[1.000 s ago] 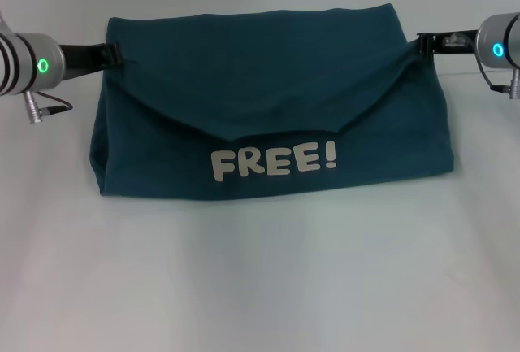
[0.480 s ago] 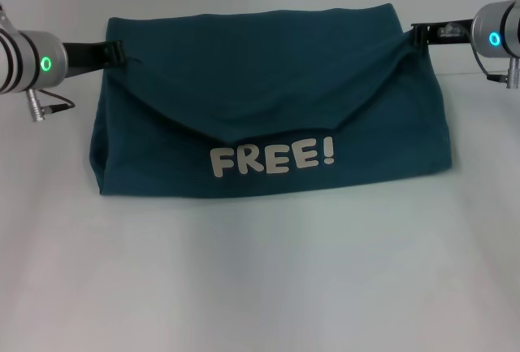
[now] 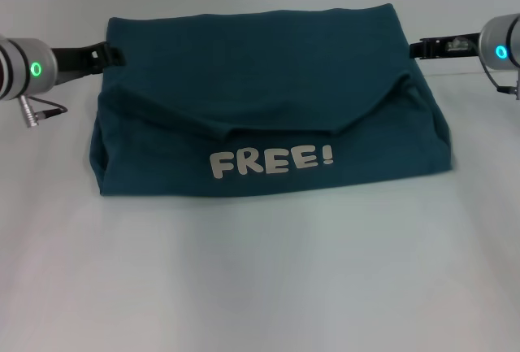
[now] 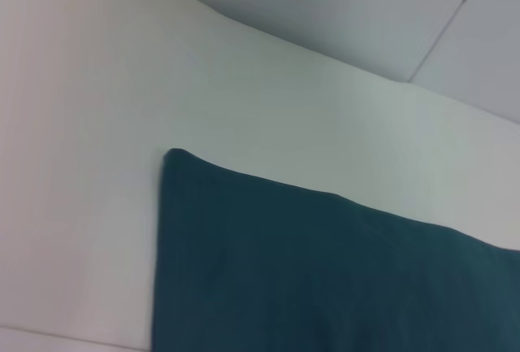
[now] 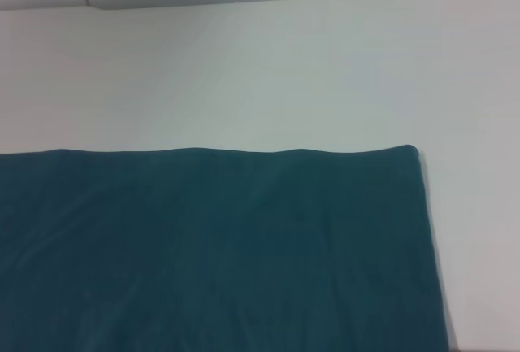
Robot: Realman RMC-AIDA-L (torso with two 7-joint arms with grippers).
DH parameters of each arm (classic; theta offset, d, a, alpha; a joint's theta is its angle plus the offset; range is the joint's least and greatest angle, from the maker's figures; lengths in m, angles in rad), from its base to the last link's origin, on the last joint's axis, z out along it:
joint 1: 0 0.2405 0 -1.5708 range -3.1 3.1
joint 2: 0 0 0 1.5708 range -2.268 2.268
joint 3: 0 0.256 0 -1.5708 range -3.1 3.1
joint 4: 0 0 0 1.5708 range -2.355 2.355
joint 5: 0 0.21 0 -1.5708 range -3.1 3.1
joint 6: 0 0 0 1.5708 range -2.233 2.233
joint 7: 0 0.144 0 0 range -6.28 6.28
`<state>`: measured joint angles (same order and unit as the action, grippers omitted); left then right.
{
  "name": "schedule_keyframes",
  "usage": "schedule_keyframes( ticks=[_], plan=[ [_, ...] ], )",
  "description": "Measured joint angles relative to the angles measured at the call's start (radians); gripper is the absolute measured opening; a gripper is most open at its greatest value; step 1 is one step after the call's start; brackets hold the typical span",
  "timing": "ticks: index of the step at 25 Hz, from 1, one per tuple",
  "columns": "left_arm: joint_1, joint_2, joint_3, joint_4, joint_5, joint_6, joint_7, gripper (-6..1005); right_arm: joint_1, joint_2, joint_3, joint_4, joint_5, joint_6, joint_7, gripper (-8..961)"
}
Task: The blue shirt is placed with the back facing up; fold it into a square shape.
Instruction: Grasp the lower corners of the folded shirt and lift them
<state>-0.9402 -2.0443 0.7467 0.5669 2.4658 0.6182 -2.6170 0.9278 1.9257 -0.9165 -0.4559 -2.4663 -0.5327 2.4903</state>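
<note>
The blue shirt [image 3: 268, 100] lies on the white table [image 3: 260, 287], folded into a wide band. A flap is folded away from me and shows white "FREE!" lettering [image 3: 272, 160]. My left gripper [image 3: 112, 54] is at the shirt's far left edge. My right gripper [image 3: 418, 45] is just off the far right corner, apart from the cloth. Neither holds cloth, and the flap corners lie slack on the shirt. The left wrist view shows a plain corner of the shirt [image 4: 325, 271]. The right wrist view shows a straight shirt edge and corner [image 5: 211, 246].
The white table surface [image 3: 260, 287] stretches in front of the shirt and on both sides. Floor tiles [image 4: 366, 10] show beyond the table's far edge in the wrist views.
Both grippers have let go of the flap corners, which have dropped flat onto the shirt. The right gripper has hardly moved sideways, the left has moved slightly outward.
</note>
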Motion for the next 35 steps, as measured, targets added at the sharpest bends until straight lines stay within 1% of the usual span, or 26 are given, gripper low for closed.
schedule_keyframes(
  ticks=[2, 3, 4, 5, 6, 8, 10, 11, 12, 13, 15, 16, 18, 20, 25, 31, 35],
  plan=[
    [0.006, 0.001, -0.018, 0.004, 0.000, 0.003, -0.001, 295, -0.006, -0.002, 0.017, -0.007, 0.002, -0.017, 0.002, 261],
    [0.011, 0.001, -0.025, 0.007, -0.001, 0.007, -0.003, 330, -0.009, -0.002, 0.034, -0.012, 0.003, -0.039, 0.003, 284],
    [0.017, 0.001, -0.030, 0.011, -0.002, 0.011, -0.005, 364, -0.019, -0.002, 0.071, -0.029, 0.005, -0.090, 0.003, 308],
    [0.029, 0.001, -0.035, 0.024, -0.009, 0.021, -0.008, 398, -0.019, -0.002, 0.071, -0.029, 0.005, -0.090, 0.003, 343],
    [0.042, -0.001, -0.037, 0.037, -0.018, 0.033, -0.010, 433, -0.030, 0.002, 0.096, -0.050, 0.008, -0.131, 0.003, 379],
    [0.073, -0.009, -0.037, 0.072, -0.049, 0.064, -0.009, 494, -0.065, 0.018, 0.131, -0.104, 0.027, -0.210, -0.001, 449],
    [0.118, -0.018, -0.036, 0.118, -0.096, 0.104, -0.006, 547, -0.109, 0.039, 0.144, -0.166, 0.066, -0.282, -0.007, 520],
    [0.135, -0.020, -0.035, 0.134, -0.111, 0.118, -0.005, 573, -0.142, 0.053, 0.145, -0.210, 0.098, -0.320, -0.007, 555],
    [0.160, -0.023, -0.032, 0.158, -0.134, 0.146, -0.005, 600, -0.171, 0.065, 0.146, -0.248, 0.131, -0.350, -0.008, 676],
    [0.176, -0.024, -0.032, 0.170, -0.150, 0.167, -0.005, 598, -0.193, 0.073, 0.146, -0.272, 0.161, -0.373, -0.009, 797],
    [0.209, -0.024, -0.035, 0.186, -0.182, 0.210, -0.005, 594, -0.251, 0.090, 0.145, -0.321, 0.242, -0.426, -0.023, 811],
    [0.225, -0.024, -0.035, 0.190, -0.203, 0.234, -0.005, 593, -0.269, 0.093, 0.145, -0.327, 0.273, -0.451, -0.033, 818],
    [0.258, -0.024, -0.036, 0.198, -0.241, 0.274, -0.004, 589, -0.299, 0.094, 0.146, -0.327, 0.326, -0.512, -0.061, 832],
    [0.296, -0.025, -0.037, 0.209, -0.281, 0.317, -0.003, 585, -0.321, 0.090, 0.149, -0.321, 0.358, -0.572, -0.082, 839],
    [0.352, -0.035, -0.042, 0.218, -0.319, 0.389, 0.001, 577, -0.360, 0.088, 0.185, -0.311, 0.421, -0.675, -0.153, 839],
    [0.362, -0.040, -0.046, 0.187, -0.315, 0.403, 0.037, 567, -0.376, 0.081, 0.245, -0.254, 0.483, -0.745, -0.236, 838],
    [0.351, -0.042, -0.039, 0.129, -0.318, 0.374, 0.136, 561, -0.376, 0.080, 0.256, -0.226, 0.485, -0.748, -0.263, 838]
  ],
)
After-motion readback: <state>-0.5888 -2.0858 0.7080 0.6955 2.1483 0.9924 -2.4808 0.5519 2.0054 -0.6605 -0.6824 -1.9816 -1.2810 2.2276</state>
